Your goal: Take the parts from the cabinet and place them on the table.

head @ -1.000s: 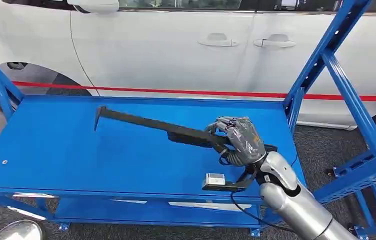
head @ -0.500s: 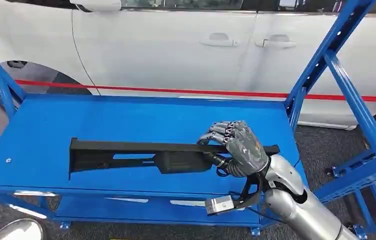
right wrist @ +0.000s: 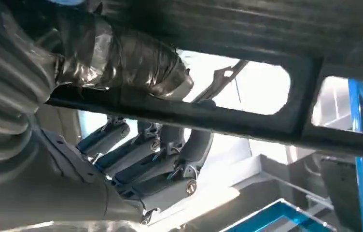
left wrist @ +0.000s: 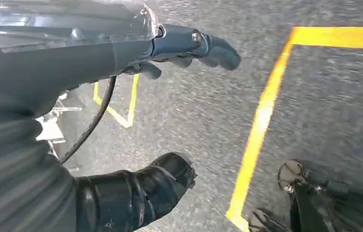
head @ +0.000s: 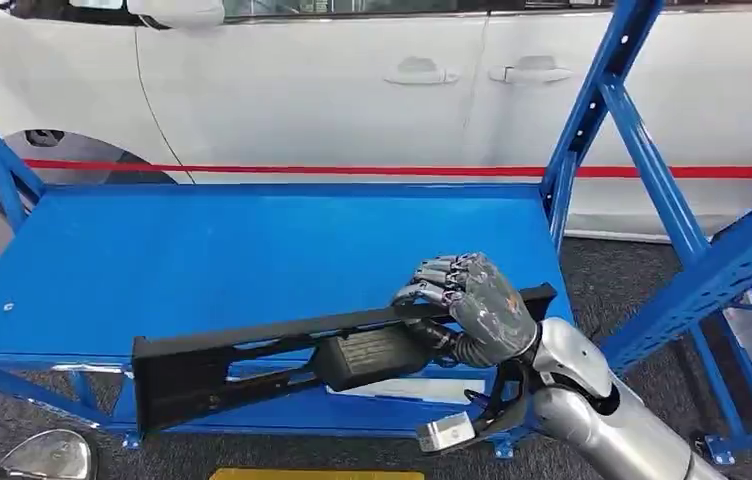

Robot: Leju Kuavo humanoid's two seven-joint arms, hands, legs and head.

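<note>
The right hand [head: 472, 305], grey and many-fingered on a silver arm, is gripping a long black plastic frame-like part [head: 252, 360] near its right end, fingers curled over the part's top bar and thumb underneath. The part is lying almost level, tilted slightly up toward the hand, and is hanging over the front edge of the flat blue metal shelf of the rack [head: 202, 250], with its wide left end reaching out past that front edge and below it. A bulky black block [head: 367, 355] is sitting on the part's underside just beside the hand. In the right wrist view the hand [right wrist: 136, 159] is showing the thumb wrapped in grey tape pressing one side of a thin black bar of the part [right wrist: 247, 121] while the darker fingers [right wrist: 146, 164] are closing on the other side.

Behind the shelf, a white car [head: 352, 90] with two door handles is standing, and a red stripe [head: 352, 171] is running along between car and shelf. Blue slanted struts of the rack [head: 592, 110] are rising at the shelf's right rear corner.

In the left wrist view the left hand [left wrist: 136, 121] is hanging over a grey floor with yellow painted lines [left wrist: 259, 125], fingers apart from the thumb and holding nothing
</note>
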